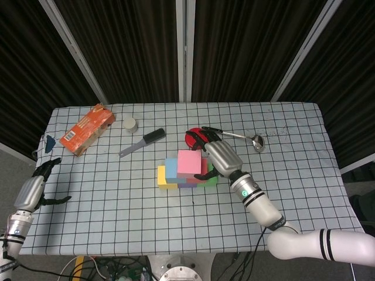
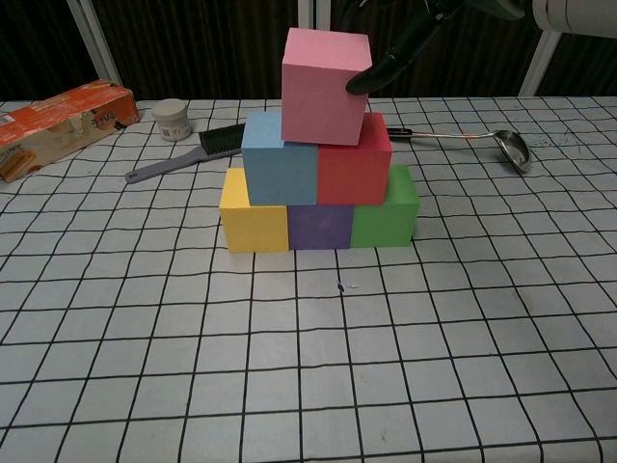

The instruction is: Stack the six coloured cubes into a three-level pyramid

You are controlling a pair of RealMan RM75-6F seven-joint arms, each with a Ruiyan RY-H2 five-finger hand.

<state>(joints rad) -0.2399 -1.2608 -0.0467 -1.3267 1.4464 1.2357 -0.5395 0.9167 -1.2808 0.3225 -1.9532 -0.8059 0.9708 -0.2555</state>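
In the middle of the checked table point(image 1: 281, 175) stands the pyramid: yellow cube point(image 2: 254, 212), purple cube point(image 2: 319, 227) and green cube point(image 2: 386, 214) in a row, blue cube point(image 2: 279, 162) and red cube point(image 2: 355, 166) on them, and the pink cube point(image 2: 323, 85) on top, a little tilted. The right hand point(image 1: 218, 154) has a dark fingertip point(image 2: 364, 80) against the pink cube's right side; whether it grips, I cannot tell. The left hand point(image 1: 36, 186) hangs off the table's near left edge, fingers apart, holding nothing.
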